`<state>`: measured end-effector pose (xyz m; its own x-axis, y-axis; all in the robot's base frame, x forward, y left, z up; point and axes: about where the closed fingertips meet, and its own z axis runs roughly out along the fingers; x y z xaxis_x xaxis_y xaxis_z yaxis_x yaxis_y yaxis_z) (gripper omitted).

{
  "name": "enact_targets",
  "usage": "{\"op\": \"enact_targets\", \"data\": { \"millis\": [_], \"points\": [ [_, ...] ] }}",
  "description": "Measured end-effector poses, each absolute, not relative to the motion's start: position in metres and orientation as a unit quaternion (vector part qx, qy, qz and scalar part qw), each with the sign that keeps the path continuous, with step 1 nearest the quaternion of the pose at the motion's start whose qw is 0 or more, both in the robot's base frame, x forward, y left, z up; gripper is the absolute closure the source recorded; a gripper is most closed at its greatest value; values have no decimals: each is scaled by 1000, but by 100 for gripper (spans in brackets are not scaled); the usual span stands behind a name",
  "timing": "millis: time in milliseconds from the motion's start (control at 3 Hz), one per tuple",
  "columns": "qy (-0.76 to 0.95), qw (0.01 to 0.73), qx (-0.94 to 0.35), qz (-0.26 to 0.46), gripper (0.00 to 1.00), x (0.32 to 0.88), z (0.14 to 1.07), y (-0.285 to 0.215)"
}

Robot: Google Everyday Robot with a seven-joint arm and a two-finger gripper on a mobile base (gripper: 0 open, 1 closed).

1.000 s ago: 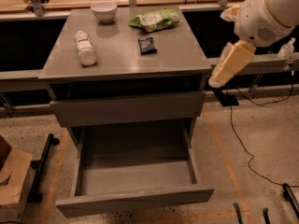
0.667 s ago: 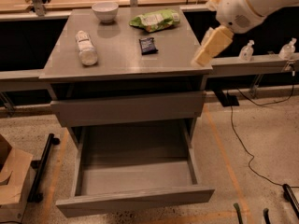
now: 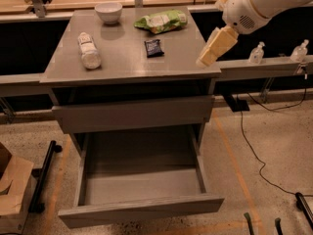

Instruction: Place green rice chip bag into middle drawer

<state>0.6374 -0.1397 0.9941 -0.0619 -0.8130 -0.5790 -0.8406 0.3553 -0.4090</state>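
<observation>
The green rice chip bag (image 3: 163,21) lies flat at the back of the grey cabinet top (image 3: 127,65), right of centre, with its white patch facing up. The middle drawer (image 3: 139,185) is pulled out wide below, and its grey floor is bare. My gripper (image 3: 212,48), a cream wedge on the white arm, hangs over the right edge of the cabinet top. It is to the right of the bag and nearer the front than the bag, and touches nothing.
A white bowl (image 3: 108,11), a white bottle on its side (image 3: 89,51) and a small black packet (image 3: 154,47) share the top. A shallower drawer front (image 3: 132,112) sits above the open drawer. Two small bottles (image 3: 256,53) stand on the right ledge. A cable (image 3: 254,151) crosses the floor, and a cardboard box (image 3: 12,190) sits at the left.
My gripper has moved to the left, from beside the cabinet's right side to over the right edge of the top. The bag and drawer have not moved.
</observation>
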Motion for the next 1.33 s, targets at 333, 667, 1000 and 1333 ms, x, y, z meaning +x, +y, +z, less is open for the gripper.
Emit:
{"op": "enact_targets", "data": {
  "millis": [333,667,1000,1333],
  "points": [
    [719,423,-549,41,0,679,984,-132],
    [708,480,-514,70,0,741,971,-123],
    [699,526,-480,63,0,807,970,-122],
    [699,525,-481,64,0,807,969,-121]
  ]
}}
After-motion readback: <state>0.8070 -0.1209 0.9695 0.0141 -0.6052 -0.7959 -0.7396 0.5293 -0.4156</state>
